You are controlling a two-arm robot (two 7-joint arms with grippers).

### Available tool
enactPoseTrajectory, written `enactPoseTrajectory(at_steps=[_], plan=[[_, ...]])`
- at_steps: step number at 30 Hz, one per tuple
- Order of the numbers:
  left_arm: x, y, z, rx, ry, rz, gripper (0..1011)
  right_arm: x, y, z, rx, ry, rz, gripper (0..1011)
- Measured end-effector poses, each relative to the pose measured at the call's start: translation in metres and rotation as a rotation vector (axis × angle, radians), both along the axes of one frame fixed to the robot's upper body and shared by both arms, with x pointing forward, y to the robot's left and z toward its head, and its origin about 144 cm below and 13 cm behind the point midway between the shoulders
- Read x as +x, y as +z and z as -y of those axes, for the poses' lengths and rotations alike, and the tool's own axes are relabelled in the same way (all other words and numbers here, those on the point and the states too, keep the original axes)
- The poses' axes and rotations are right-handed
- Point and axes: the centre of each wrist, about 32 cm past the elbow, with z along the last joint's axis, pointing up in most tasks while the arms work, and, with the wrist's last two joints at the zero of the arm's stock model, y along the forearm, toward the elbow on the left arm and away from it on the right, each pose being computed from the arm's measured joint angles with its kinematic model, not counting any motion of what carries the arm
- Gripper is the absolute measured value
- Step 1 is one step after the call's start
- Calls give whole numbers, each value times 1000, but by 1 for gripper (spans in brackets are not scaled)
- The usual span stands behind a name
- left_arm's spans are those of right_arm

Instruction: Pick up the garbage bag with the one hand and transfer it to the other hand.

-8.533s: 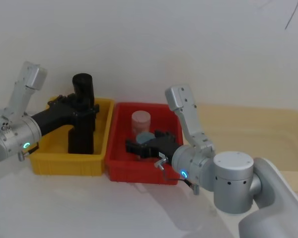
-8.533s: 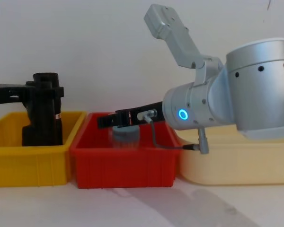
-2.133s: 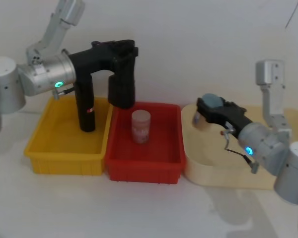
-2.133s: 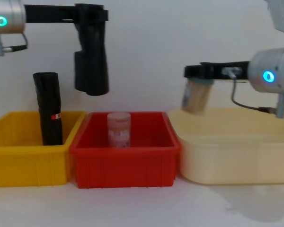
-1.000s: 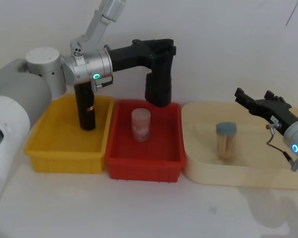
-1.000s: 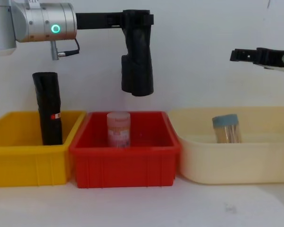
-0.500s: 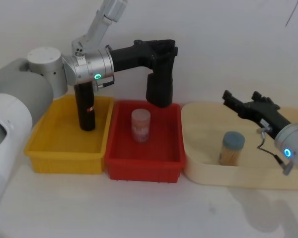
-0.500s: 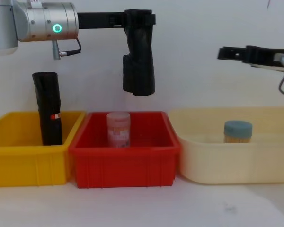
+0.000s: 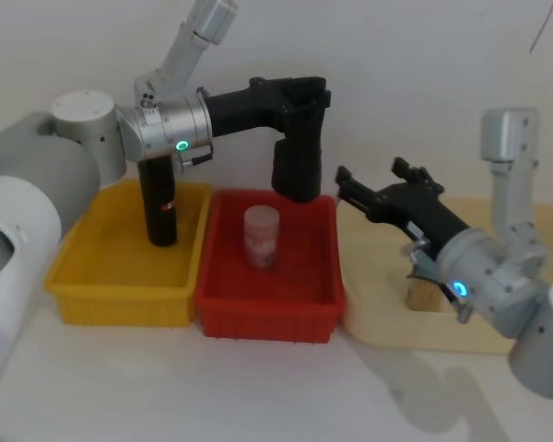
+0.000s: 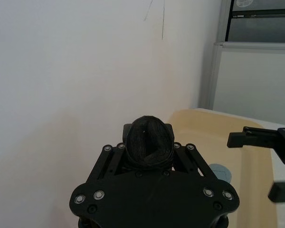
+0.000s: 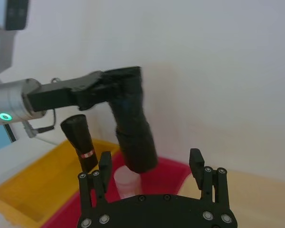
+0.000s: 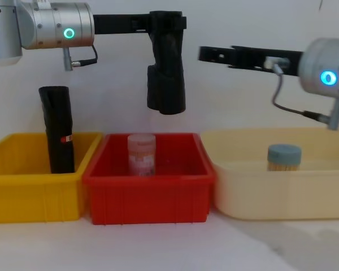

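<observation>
The garbage bag (image 9: 298, 164) (image 12: 166, 79), a stubby black glossy roll, hangs upright in the air above the red bin's back edge. My left gripper (image 9: 300, 92) (image 12: 168, 21), on the green-ringed arm, is shut on its top end. The bag's top (image 10: 149, 141) sits between the fingers in the left wrist view. My right gripper (image 9: 370, 175) (image 12: 202, 53), on the blue-ringed arm, is open and empty. It points at the bag from the right, a short gap away, level with the bag's upper half. The right wrist view has the bag (image 11: 133, 126) ahead of its spread fingers (image 11: 104, 161).
A yellow bin (image 9: 74, 295) on the left holds a taller slim black roll (image 9: 158, 198) with a red-and-white label. The red bin (image 9: 258, 313) holds a pink jar (image 9: 262, 235). A cream tray (image 12: 254, 197) on the right holds a blue-lidded jar (image 12: 283, 157).
My right gripper has swung left from above the cream tray to close beside the bag. The left gripper and the bag have stayed almost still.
</observation>
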Motion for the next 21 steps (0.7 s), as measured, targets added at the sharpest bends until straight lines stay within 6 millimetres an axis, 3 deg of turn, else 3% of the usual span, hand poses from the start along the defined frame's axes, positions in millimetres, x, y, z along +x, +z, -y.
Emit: enactPoseTrajectory(at_steps=[11,21], plan=[[0,0,0,1,0,-1,339,14,2,-39,-74,4,92,1000],[0,0,0,1,-1,0,339,27,5,-55,-135,7,96,1000]])
